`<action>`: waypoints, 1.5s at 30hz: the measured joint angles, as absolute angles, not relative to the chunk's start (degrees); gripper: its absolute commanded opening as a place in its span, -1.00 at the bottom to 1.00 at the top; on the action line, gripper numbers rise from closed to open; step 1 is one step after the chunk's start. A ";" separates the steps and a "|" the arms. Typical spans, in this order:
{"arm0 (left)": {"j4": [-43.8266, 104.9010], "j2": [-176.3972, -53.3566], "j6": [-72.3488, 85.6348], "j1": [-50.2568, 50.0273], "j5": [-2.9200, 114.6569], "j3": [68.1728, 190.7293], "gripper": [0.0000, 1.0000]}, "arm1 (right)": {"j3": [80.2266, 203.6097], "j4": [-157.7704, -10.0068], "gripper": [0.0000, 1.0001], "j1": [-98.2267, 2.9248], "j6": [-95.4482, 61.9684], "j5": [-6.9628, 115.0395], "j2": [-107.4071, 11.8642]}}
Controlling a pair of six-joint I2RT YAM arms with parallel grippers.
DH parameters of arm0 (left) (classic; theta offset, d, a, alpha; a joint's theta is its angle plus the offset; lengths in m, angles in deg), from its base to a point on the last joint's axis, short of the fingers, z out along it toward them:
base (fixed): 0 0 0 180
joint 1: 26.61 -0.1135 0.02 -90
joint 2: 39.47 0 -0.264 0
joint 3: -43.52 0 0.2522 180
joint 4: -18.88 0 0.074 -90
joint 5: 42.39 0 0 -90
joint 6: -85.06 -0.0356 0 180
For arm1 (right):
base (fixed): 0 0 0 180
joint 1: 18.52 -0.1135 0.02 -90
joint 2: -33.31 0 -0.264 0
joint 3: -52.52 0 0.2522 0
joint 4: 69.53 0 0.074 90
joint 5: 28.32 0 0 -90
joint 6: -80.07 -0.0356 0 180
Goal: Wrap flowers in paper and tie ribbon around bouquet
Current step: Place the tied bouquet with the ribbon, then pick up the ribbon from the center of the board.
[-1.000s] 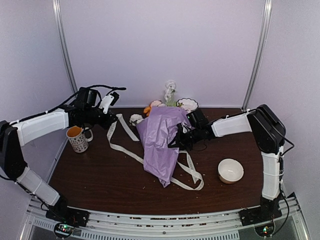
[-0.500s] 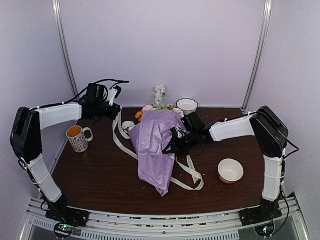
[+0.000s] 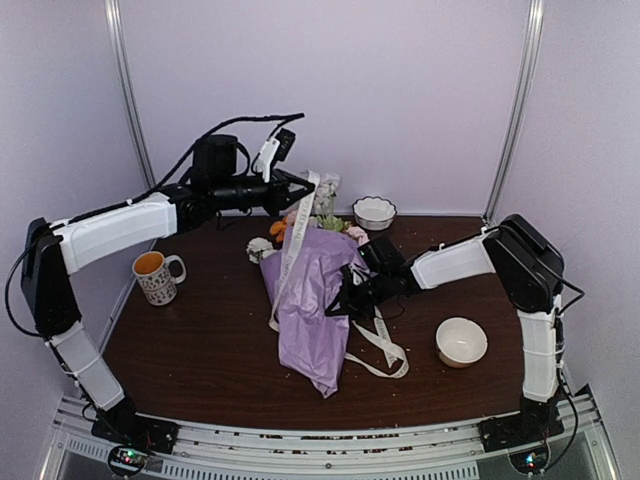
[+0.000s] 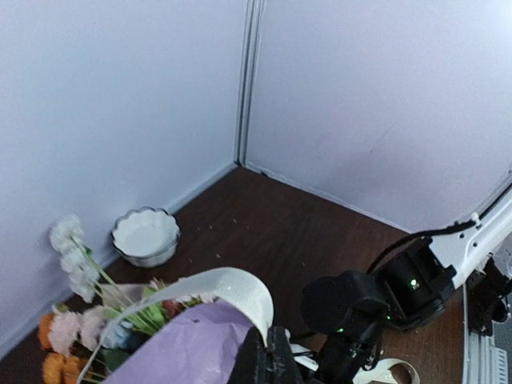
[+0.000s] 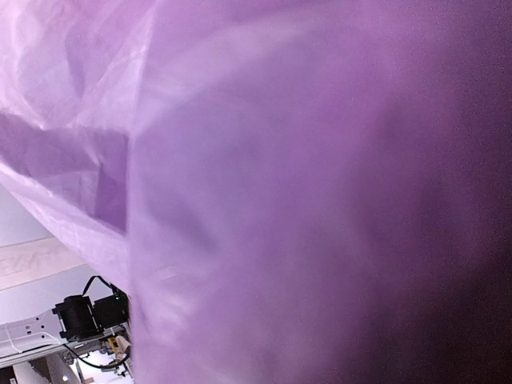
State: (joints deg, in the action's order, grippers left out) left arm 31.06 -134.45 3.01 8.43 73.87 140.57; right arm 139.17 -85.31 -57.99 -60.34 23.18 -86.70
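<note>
No word, number or brand can be read for certain anywhere.

The ribbon (image 3: 297,225) carries a line of small dark printed characters along its length. From the top view they show as tiny marks on the strip hanging over the bundle and on the loop lying on the counter (image 3: 200,360), too small to make out. In the right wrist view, a stretch of ribbon (image 5: 32,264) beside the purple paper (image 5: 320,200) shows faint pale capital letters, too blurred and washed out to spell.

The mug (image 3: 157,282) has a dark pattern on its white side. Whether it includes lettering cannot be told.
</note>
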 measured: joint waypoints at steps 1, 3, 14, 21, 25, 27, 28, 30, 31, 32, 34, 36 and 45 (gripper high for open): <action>30.38 -136.50 4.36 8.96 75.11 140.39 -1.00 | 139.19 -85.51 -0.85 -58.03 -59.79 23.53 -86.70; 28.96 -141.12 7.60 8.89 77.04 139.06 -1.00 | 139.19 -86.08 -0.81 -58.07 -59.03 24.21 -86.59; 37.94 -157.99 12.49 7.67 77.61 138.03 -1.00 | 139.08 -89.05 -0.27 -58.31 -57.82 26.39 -84.12; 39.14 -159.41 12.34 7.56 75.90 138.80 -1.00 | 137.11 -93.88 -0.07 -58.31 -54.72 29.60 -74.83; 38.53 -159.48 12.38 7.45 75.92 138.14 -1.00 | 136.06 -100.37 0.01 -58.29 -50.22 33.82 -68.18; 38.16 -159.48 12.36 7.41 76.01 137.79 -1.00 | 136.35 -103.92 0.14 -58.29 -47.68 37.91 -66.57; 37.83 -159.48 12.36 7.41 76.10 137.51 -1.00 | 137.07 -106.78 0.21 -58.27 -46.00 40.73 -66.43; 37.22 -159.50 12.36 7.38 76.19 136.96 -1.00 | 139.21 -111.48 0.31 -58.23 -43.81 45.47 -67.57; 36.98 -159.50 12.36 7.38 76.21 136.74 -1.00 | 140.65 -113.69 0.32 -58.07 -42.57 47.77 -68.75; 36.83 -159.48 12.36 7.38 76.21 136.61 -1.00 | 142.01 -115.35 0.32 -57.99 -41.41 48.97 -69.95; 36.39 -159.48 12.36 7.34 76.25 136.20 -1.00 | 144.28 -117.69 0.25 -57.90 -39.55 51.94 -72.49; 35.86 -159.48 12.36 7.34 76.34 135.87 -1.00 | 146.18 -120.15 0.17 -57.68 -38.02 54.28 -74.87; 35.52 -159.48 12.28 7.25 77.06 135.65 -1.00 | 149.18 -122.69 -0.06 -57.27 -34.24 55.35 -83.31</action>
